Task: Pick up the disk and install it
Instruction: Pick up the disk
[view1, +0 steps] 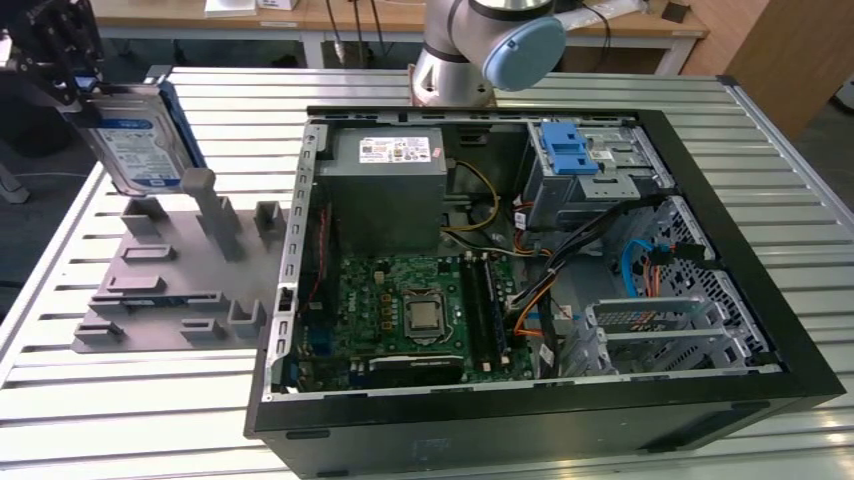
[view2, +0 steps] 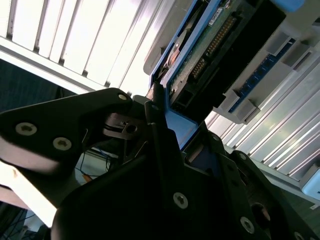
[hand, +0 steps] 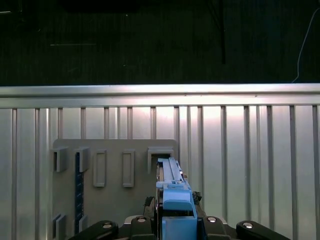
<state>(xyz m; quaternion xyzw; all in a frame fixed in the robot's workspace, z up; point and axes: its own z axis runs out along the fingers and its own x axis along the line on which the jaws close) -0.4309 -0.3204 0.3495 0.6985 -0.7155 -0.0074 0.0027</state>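
Observation:
The disk, a silver drive with a blue-and-white label and blue rails, hangs upright at the exterior view's far left, with my gripper shut on its upper end. Its lower end is just above the tall posts of a grey slotted holder. In the first wrist view the disk appears edge-on, clamped in the gripper, over the holder's slot. The second wrist view shows the disk's circuit-board side and the black fingers pressing its blue rail.
An open black computer case lies on the slatted metal table, right of the holder. Inside are a grey power supply, a motherboard and a drive cage with a bright blue latch. The arm's base stands behind the case.

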